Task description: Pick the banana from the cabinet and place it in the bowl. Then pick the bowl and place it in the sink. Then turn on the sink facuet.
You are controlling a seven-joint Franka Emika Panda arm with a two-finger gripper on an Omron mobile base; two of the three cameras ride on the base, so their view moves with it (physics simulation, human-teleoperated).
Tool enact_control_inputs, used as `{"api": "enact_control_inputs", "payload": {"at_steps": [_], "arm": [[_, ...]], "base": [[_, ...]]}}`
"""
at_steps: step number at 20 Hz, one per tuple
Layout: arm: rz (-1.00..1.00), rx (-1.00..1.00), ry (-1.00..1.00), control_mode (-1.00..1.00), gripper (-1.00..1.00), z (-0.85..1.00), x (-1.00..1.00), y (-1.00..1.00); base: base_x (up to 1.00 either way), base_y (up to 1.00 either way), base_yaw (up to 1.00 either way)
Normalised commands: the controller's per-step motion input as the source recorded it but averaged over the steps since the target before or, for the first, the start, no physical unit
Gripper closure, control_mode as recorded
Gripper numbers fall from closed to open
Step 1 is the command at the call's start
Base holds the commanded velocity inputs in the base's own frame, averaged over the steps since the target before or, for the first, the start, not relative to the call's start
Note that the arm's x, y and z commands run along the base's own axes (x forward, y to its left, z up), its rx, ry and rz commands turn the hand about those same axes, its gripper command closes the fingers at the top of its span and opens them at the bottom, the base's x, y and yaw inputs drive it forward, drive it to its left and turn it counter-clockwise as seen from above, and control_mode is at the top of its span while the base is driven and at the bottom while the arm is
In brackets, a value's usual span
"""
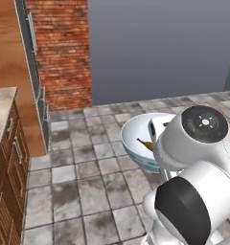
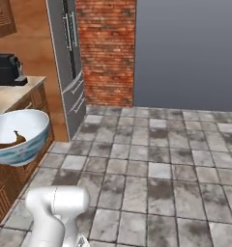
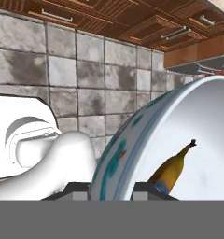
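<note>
So right now I'm out over the tiled floor (image 2: 152, 169), with a brick wall (image 1: 64, 48) and a big grey wall (image 1: 160, 48) ahead. There's a wooden bench (image 2: 14, 96) off to one side in the right base view, with a dark appliance (image 2: 6, 69) sitting on it. No sink or faucet to point at from where I am.

Progress, as far as I can judge: the first bit looks done. The bowl (image 1: 138, 139) is up in the air, well clear of the floor, carried out in front of my arm, and the banana (image 3: 172, 170) is lying inside it on the white inner wall. So banana out of the cabinet and into the bowl, check. The bowl is picked up too, which I'd call half of step two. What's left is getting it over to the sink, setting it down in the basin, then turning on the tap. I'd guess I'm around the midpoint, in the carrying leg.

Now my jaws (image 3: 111, 189). In the hand view they sit fairly narrow, one tip on each side of the bowl's rim, the blue-patterned outer wall on one side and the white inside on the other. So they're pinched on the rim, not empty. The banana's lower end is just beside the inner tip, though I can't tell if it actually touches.
</note>
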Motion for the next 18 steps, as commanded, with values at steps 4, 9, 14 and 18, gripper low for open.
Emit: {"api": "enact_control_inputs", "payload": {"at_steps": [4,9,14,18], "arm": [[0.0,0.0,0.0,1.0,1.0,0.0,0.0,0.0],[0.0,0.0,0.0,1.0,1.0,0.0,0.0,0.0],[0.0,0.0,0.0,1.0,1.0,0.0,0.0,0.0],[0.0,0.0,0.0,1.0,1.0,0.0,0.0,0.0]], "base": [[0.21,-0.13,-0.67],[0.21,-0.05,-0.66],[0.21,-0.16,-0.66],[0.18,-0.23,-0.65]]}}
